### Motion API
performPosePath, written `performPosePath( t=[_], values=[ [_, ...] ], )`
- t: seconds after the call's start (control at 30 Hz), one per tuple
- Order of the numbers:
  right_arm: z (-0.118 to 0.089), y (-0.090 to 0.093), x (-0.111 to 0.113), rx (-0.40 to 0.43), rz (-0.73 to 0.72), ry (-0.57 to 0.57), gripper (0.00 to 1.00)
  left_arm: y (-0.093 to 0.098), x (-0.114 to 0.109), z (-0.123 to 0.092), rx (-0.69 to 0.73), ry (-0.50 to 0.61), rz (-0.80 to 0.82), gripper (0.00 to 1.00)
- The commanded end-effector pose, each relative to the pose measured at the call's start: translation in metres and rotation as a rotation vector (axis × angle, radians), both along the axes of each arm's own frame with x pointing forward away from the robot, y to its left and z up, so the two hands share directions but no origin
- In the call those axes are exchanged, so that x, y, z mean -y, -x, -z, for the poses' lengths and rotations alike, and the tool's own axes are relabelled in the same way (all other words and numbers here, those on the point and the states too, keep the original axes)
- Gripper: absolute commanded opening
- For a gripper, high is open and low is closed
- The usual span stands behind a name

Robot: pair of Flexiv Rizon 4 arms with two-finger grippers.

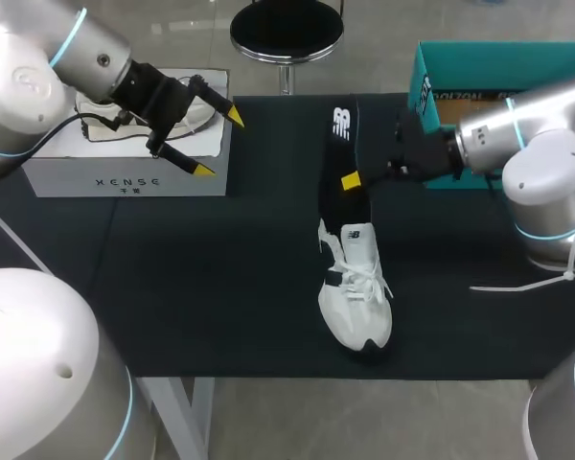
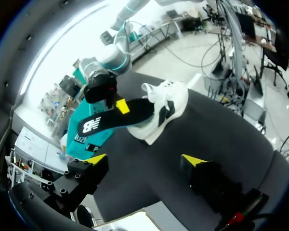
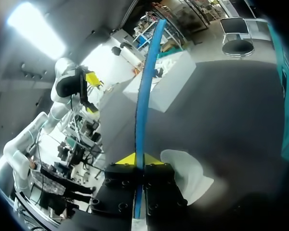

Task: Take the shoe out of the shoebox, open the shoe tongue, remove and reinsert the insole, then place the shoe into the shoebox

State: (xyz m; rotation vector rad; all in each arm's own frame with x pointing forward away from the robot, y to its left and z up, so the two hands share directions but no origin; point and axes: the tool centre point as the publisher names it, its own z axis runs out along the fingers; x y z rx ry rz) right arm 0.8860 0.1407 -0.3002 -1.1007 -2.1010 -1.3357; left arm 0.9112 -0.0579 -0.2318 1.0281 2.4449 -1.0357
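A white shoe [image 1: 357,287] lies on the black mat, toe toward the table's front edge. My right gripper [image 1: 356,178] is shut on a long black insole [image 1: 343,144] with a white logo. The insole stands tilted, its lower end at the shoe's heel. In the right wrist view the insole [image 3: 144,96] shows edge-on as a blue strip clamped in the gripper [image 3: 136,159], with the shoe [image 3: 185,175] just beyond. My left gripper [image 1: 219,143] hangs open and holds nothing above a white box [image 1: 125,172] at the back left. From it the shoe [image 2: 166,103] and insole [image 2: 111,120] lie ahead.
A teal shoebox [image 1: 479,67] stands at the back right, behind my right arm. The white box holds a white item. The black mat [image 1: 201,287] covers the table. A white cable tie [image 1: 527,283] is fastened on my right arm.
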Motion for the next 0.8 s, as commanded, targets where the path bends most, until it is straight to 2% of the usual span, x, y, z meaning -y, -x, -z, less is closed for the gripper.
performPosePath(
  t=[0.03, 0.53, 0.8],
  values=[
    [0.006, 0.009, 0.001, -0.016, -0.002, 0.005, 0.0, 0.0, 0.0, 0.0, 0.0, -0.004, 0.001, 1.0],
    [0.019, 0.047, 0.009, -0.09, -0.012, 0.025, 0.0, 0.0, 0.0, 0.0, 0.0, -0.004, 0.001, 1.0],
    [0.032, 0.059, 0.005, -0.117, -0.018, 0.028, 0.0, 0.0, 0.0, 0.0, 0.0, -0.004, 0.001, 1.0]
  ],
)
